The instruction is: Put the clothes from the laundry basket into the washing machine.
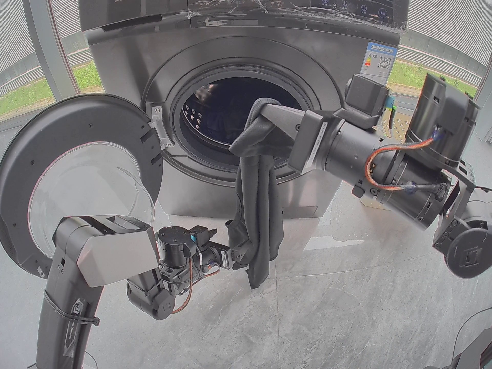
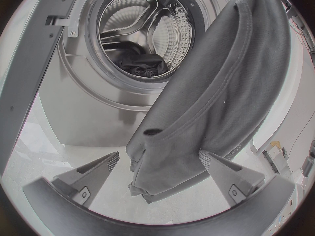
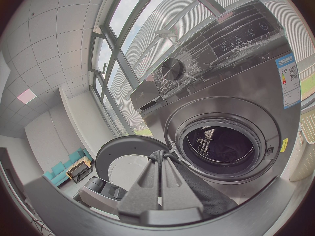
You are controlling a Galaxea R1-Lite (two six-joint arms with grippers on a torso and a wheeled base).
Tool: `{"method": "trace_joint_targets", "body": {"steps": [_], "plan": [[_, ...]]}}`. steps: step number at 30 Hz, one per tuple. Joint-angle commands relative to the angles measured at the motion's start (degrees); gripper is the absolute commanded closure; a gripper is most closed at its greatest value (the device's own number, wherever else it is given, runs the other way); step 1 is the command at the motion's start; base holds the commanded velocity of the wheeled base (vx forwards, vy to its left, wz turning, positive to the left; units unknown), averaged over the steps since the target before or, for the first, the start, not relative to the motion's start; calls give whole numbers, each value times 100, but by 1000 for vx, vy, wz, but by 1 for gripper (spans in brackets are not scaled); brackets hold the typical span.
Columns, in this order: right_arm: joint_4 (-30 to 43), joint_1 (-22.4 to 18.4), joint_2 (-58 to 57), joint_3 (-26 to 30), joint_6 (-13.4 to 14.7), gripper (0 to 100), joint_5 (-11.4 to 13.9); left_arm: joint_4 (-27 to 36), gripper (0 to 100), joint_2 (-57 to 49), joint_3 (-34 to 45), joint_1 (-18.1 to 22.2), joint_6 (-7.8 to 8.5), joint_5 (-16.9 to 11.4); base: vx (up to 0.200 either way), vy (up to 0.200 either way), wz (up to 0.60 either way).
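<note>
A dark grey garment (image 1: 256,206) hangs in front of the washing machine's (image 1: 246,47) open drum (image 1: 215,114). My right gripper (image 1: 260,110) is shut on its top end at the height of the drum mouth, and the closed fingers (image 3: 149,181) pinch the cloth (image 3: 203,194). My left gripper (image 1: 240,254) is low and open, its fingers (image 2: 111,159) on either side of the garment's hanging lower end (image 2: 197,115). A black piece of clothing (image 2: 139,63) lies inside the drum (image 3: 223,145).
The round machine door (image 1: 77,170) stands swung open on the left, above my left arm. A white perforated basket wall (image 3: 306,148) stands to the machine's right. Grey tiled floor (image 1: 333,293) spreads in front.
</note>
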Motion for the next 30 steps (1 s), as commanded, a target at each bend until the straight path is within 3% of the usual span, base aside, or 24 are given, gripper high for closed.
{"method": "trace_joint_targets", "body": {"steps": [1, 15, 16, 30], "plan": [[-2, 7, -26, 23, 0, 100, 2, 38, 0, 221, -176, 17, -3, 2, 0, 0, 0], [-2, 51, -35, 23, -9, 100, 2, 266, 0, 441, -624, 61, -38, -50, 0, 0, 0], [-2, 51, -35, 23, -9, 100, -7, 284, 100, 441, -668, 61, -38, -77, 0, 0, 0], [-2, 42, -140, 181, -18, 100, -7, 126, 100, 511, -923, 140, -74, -358, 0, 0, 0]]}}
